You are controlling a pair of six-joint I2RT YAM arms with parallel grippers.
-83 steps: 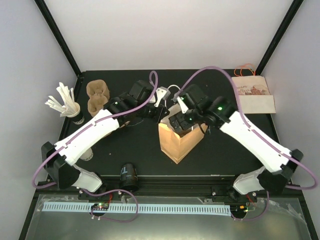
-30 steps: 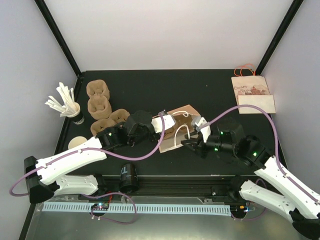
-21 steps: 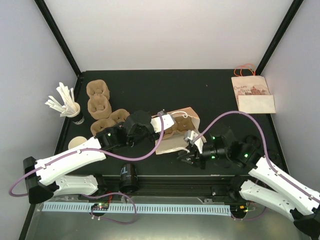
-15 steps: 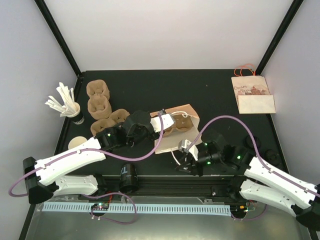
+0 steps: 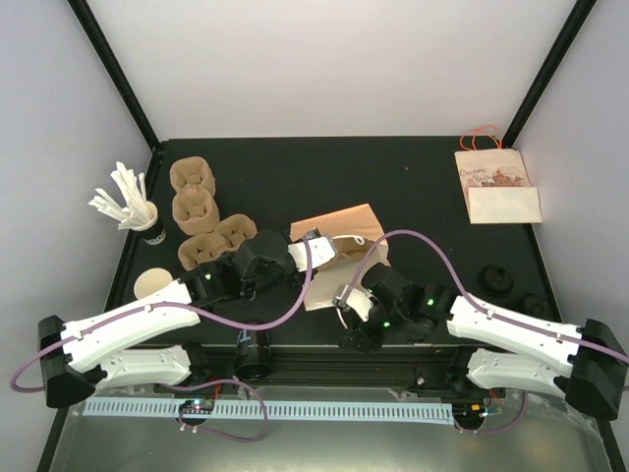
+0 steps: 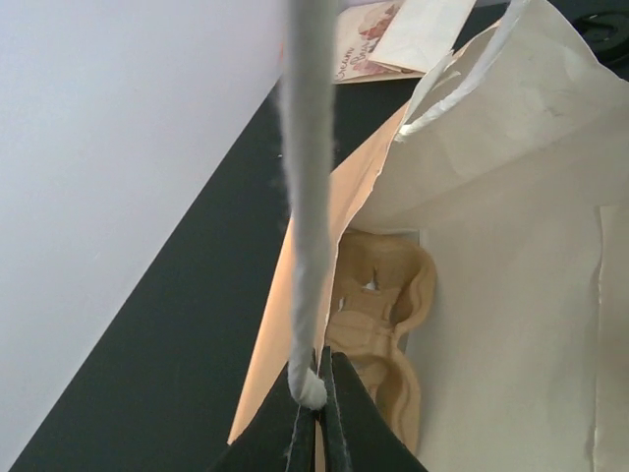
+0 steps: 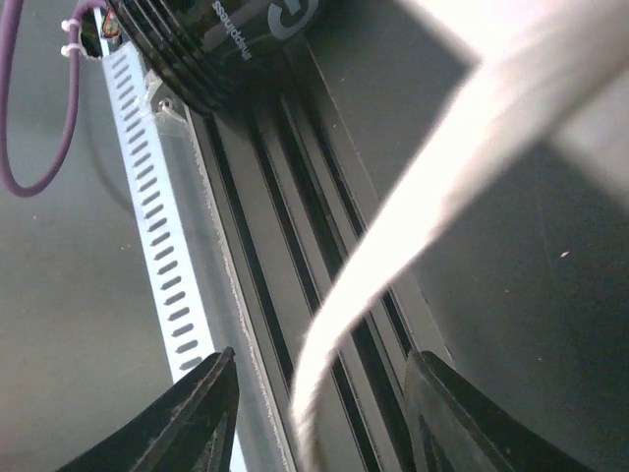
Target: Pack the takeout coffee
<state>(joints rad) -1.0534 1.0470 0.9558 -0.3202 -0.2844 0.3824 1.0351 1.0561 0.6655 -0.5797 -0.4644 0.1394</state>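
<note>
White arms (image 5: 128, 320) low beside bag (image 5: 344, 218)

Overhead the light is bright, even and diffuse. The pale walls (image 5: 324, 69) glow without hot spots, the matte black table (image 5: 413, 197) shows no glare, and shadows under the arms (image 5: 138, 320) are faint and soft-edged. Focus is crisp, and the frame posts (image 5: 118, 74) splay toward 10 and 2 o'clock with a wide-angle lean.

In the left wrist view one of the walls, from 9 to 11 o'clock, is nearly washed out. The handle cord (image 6: 307, 197) dropping from 12 o'clock is blurred. The paper bag (image 6: 511, 295) and the cup carrier (image 6: 378, 315) inside it are warmly lit and fairly sharp.

In the right wrist view a white handle strap (image 7: 393, 265) is overexposed and blurred from 1 toward 6 o'clock. The perforated strip (image 7: 157, 236) at 8 o'clock is sharp.
</note>
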